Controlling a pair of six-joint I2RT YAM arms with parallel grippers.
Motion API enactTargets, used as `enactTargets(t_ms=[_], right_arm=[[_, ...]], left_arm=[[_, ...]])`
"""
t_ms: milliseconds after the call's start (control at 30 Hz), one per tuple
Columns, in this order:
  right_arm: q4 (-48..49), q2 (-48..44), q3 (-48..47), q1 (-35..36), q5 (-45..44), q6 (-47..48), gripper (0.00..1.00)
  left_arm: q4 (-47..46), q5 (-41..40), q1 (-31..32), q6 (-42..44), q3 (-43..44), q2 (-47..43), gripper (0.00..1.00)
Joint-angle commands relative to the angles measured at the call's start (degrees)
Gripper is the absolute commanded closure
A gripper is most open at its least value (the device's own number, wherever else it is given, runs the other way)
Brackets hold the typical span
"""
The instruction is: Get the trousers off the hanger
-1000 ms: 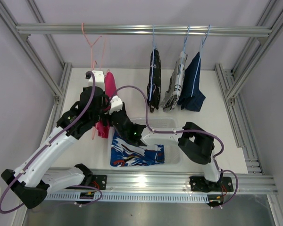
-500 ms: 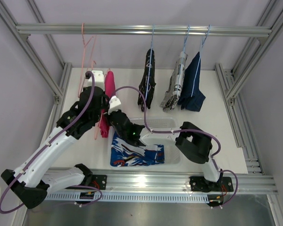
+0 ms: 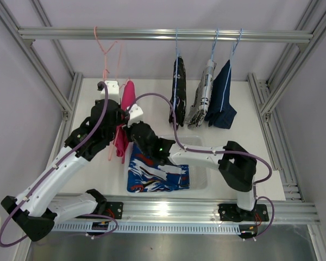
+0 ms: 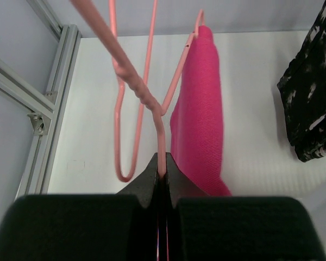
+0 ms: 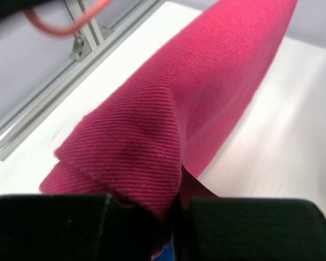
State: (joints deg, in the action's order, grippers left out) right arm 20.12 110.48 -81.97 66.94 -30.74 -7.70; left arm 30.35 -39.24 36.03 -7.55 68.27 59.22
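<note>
I've got left gripper (image 4: 162, 173) clamped on the pink hanger (image 4: 143, 98) wire, bottom centre. Right gripper (image 5: 176, 209) is pinching a pink trousers (image 5: 206, 92) fold, lower frame.

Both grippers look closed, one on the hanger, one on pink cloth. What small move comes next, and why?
Probably the right gripper should pull the pink trousers off the pink hanger while the left gripper holds the wire steady: both are clamped, and the cloth hangs over the hanger's arm.
</note>
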Motion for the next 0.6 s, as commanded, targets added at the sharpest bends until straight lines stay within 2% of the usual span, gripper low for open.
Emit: enactTargets(t_ms=[0, 567], right_arm=[[4.7, -8.3, -2.0, 0.1, -1.6, 0.1, 1.00], [0.5, -17.4, -4.5, 0.4, -3.6, 6.6, 1.00]], left_arm=[[-5.3, -2.2, -0.9, 0.1, 2.1, -0.4, 1.00], [-5.2, -0.8, -3.9, -0.1, 1.9, 1.3, 1.00]])
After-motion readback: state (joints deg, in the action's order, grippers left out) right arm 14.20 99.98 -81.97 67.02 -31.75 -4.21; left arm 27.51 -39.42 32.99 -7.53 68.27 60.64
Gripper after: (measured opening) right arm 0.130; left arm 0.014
